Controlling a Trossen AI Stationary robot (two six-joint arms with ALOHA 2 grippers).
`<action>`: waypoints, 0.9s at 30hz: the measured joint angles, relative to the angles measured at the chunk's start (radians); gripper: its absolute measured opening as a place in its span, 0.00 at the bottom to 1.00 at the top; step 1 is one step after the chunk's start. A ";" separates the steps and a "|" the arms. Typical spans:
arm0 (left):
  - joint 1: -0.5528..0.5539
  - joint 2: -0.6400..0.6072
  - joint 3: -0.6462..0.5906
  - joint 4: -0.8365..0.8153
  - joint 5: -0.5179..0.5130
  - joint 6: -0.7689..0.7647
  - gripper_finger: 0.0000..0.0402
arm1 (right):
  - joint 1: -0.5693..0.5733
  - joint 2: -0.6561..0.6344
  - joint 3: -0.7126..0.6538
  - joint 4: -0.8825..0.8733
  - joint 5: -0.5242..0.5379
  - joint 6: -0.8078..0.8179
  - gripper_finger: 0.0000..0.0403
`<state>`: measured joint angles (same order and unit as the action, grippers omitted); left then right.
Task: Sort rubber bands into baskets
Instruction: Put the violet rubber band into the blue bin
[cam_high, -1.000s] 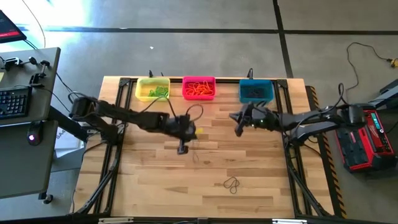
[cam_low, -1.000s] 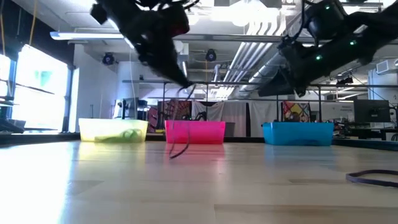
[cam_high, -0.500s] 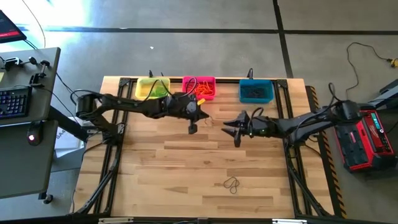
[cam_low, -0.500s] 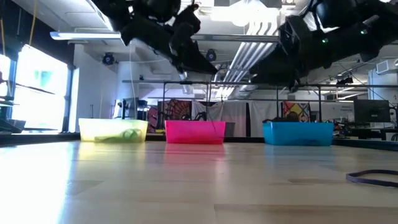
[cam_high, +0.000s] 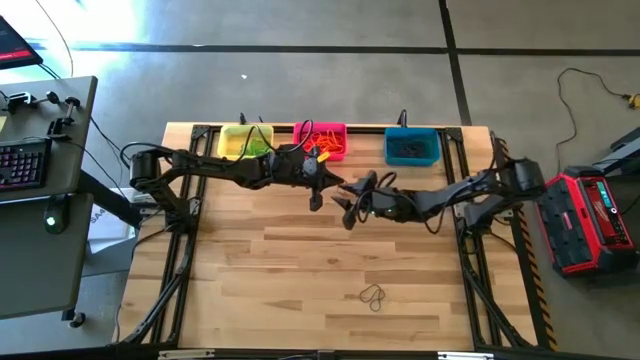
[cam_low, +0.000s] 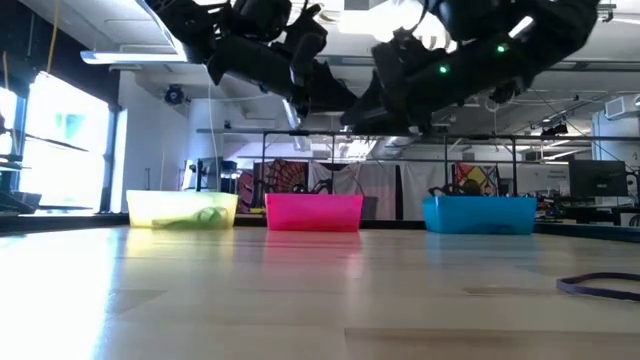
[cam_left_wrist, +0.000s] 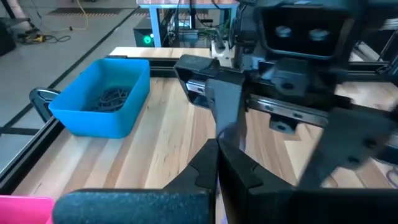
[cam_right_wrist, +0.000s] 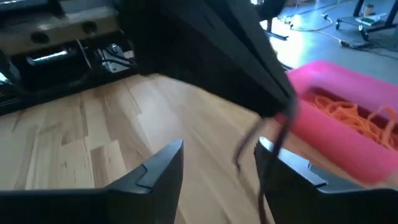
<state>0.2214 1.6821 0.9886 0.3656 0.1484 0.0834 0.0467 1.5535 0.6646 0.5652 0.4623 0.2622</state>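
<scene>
Rubber bands (cam_high: 373, 295) lie loose near the bench's (cam_high: 250, 290) front edge, high view; baskets (cam_high: 411, 147) line its back edge. Left end effector (cam_high: 316, 201) clenched mid-bench, right end effector (cam_high: 347, 212) released beside it. Right wrist: a dark band (cam_right_wrist: 277, 140) dangles between its fingers (cam_right_wrist: 158, 168).

The table (cam_high: 260, 270) is a light wooden butcher-block top made of narrow planks, set in a black metal frame that runs along its edges. Along its far edge stand three small plastic bins in a row: a yellow basket (cam_high: 243, 143) toward the left, a pink basket (cam_high: 320, 141) beside it, and a teal basket (cam_high: 411, 146) apart from them toward the right. On the open wood near the front edge, right of centre, lies a small dark rubber band (cam_high: 373, 295), loosely looped and flat. In the low view it shows at the right edge.
</scene>
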 joint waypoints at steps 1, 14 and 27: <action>0.000 0.000 0.000 -0.001 0.000 0.000 0.00 | 0.000 0.011 0.015 0.000 0.000 -0.010 0.46; 0.003 -0.006 0.000 -0.006 -0.063 0.005 0.06 | -0.008 -0.009 0.071 -0.091 0.079 -0.079 0.03; 0.041 -0.013 0.000 0.004 -0.071 -0.001 0.34 | -0.152 -0.237 0.070 -0.462 0.123 -0.117 0.00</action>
<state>0.2627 1.6695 0.9882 0.3699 0.0776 0.0826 -0.1054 1.3161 0.7346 0.1035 0.5849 0.1454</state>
